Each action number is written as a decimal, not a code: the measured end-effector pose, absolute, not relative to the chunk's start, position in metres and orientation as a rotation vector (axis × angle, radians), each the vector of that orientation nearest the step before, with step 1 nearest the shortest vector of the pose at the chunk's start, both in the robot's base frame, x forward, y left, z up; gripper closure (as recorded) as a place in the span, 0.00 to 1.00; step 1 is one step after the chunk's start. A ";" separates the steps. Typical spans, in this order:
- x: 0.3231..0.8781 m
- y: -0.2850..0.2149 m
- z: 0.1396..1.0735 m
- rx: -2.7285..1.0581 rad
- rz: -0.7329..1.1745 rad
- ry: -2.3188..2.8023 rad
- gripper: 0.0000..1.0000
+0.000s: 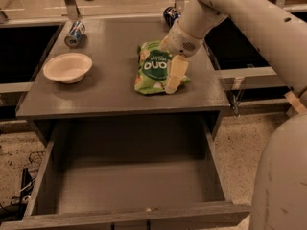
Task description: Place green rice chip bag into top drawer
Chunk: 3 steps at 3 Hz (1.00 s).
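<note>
The green rice chip bag (152, 70) lies flat on the grey table top (110, 92), right of centre, its white lettering facing up. My gripper (175, 75) reaches down from the upper right and rests over the bag's right edge, touching it. The top drawer (144, 218) is pulled fully open below the table's front edge. Nothing is inside it.
A white bowl (67, 67) sits on the table's left side. One blue soda can (75, 34) lies at the back left and another (170, 14) at the back behind my arm. My pale base (283, 176) fills the lower right, beside the drawer.
</note>
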State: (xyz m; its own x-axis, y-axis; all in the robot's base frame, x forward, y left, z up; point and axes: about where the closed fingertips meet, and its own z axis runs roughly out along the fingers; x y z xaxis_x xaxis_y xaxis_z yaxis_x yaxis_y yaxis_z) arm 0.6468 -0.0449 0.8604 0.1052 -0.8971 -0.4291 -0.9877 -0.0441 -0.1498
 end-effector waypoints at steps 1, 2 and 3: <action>0.670 -0.036 0.861 -1.983 0.303 1.832 0.00; 0.670 -0.036 0.861 -1.982 0.302 1.832 0.00; 0.668 -0.036 0.853 -1.969 0.310 1.845 0.00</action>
